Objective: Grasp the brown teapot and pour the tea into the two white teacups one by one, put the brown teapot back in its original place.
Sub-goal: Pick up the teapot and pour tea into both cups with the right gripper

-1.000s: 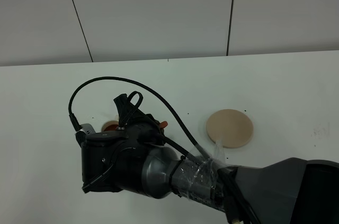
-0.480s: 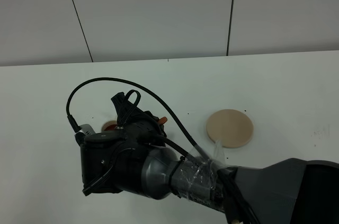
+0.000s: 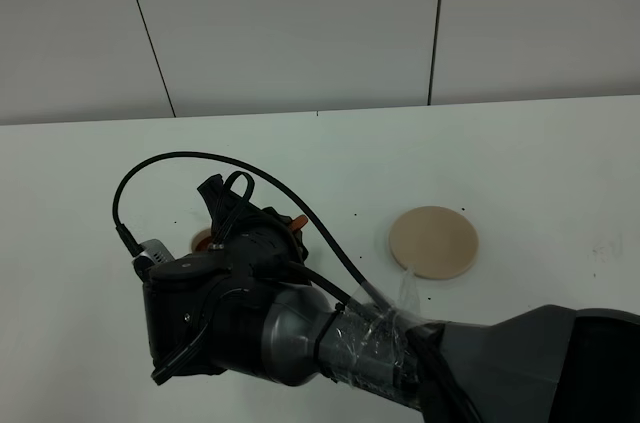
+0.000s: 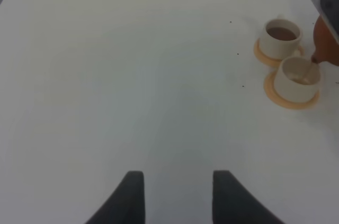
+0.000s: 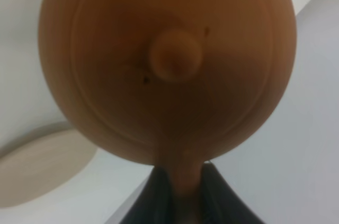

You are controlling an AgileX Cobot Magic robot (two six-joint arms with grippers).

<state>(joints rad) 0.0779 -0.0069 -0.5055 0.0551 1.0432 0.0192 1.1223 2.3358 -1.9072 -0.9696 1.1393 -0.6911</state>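
Reddish-brown clay, squat and round: brown teapot (image 5: 167, 65), lid knob toward the right wrist camera, loop handle pinched between the clenched jaws of the right gripper (image 5: 178, 184). Held off the table and tipped, spout just above the nearer cream-white handled teacup (image 4: 300, 77). In the exterior view, only a sliver of it left of centre, behind the black arm.

Farther cream-white teacup (image 4: 282, 37): dark tea inside, judged filled. Nearer teacup: pale wet bottom with little in it, judged mid-pour. Each on a small round orange saucer (image 4: 290, 98), the two saucers just beside each other.

Flat round beige-tan coaster (image 3: 434, 241): right of centre in the exterior view, bare, well apart from the cups. Judged the return spot.

Left gripper (image 4: 179, 195): jaws parted, nothing between them, hovering over white tabletop (image 3: 560, 163), well apart from the cups.

Outstanding, by estimate: fill the second cup, right the pot, set it on the coaster, release.
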